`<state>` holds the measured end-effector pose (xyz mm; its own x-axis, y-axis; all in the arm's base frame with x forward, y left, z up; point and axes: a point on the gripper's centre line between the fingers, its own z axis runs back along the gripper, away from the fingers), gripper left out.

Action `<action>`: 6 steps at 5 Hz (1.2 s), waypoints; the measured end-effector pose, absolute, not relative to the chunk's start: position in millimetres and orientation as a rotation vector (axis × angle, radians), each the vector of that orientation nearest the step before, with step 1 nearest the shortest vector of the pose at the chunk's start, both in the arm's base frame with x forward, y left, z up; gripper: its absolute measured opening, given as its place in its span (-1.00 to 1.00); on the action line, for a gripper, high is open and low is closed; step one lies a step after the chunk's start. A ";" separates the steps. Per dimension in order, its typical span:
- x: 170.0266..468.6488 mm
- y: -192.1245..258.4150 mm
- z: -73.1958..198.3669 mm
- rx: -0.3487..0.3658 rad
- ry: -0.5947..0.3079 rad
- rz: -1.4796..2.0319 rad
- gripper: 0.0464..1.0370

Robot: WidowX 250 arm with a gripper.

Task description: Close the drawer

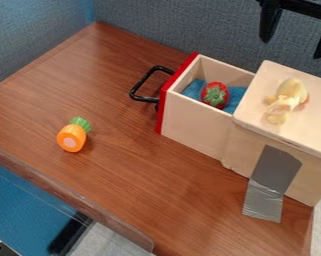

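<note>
At the top right edge hangs the black gripper, its two fingers wide apart with nothing between them. It is above and behind the wooden box. The drawer stands pulled out to the left of the box, with a red front panel and a black handle. Inside the drawer a red toy strawberry lies on blue cloth.
A pale yellow toy rests on top of the box. Grey tape runs from the box side to the table. An orange toy carrot lies left on the table. Grey-blue partitions stand behind.
</note>
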<state>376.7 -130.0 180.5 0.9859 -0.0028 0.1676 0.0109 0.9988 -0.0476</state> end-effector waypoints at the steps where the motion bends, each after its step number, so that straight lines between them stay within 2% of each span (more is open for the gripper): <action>1: 376.8 -130.1 165.3 -0.035 -0.129 -0.007 0.93; 2: 376.6 -89.1 146.7 -0.007 -0.073 0.076 0.93; 3: 376.4 -26.5 143.1 0.013 -0.054 0.196 0.93; 4: 372.0 11.9 134.2 0.024 -0.050 0.207 0.93; 5: 370.6 56.5 117.5 0.010 -0.078 0.198 0.93; 6: 374.4 76.7 86.4 0.018 -0.114 0.144 0.93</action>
<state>374.4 76.7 86.4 0.9832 0.1425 0.1145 -0.1445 0.9895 0.0092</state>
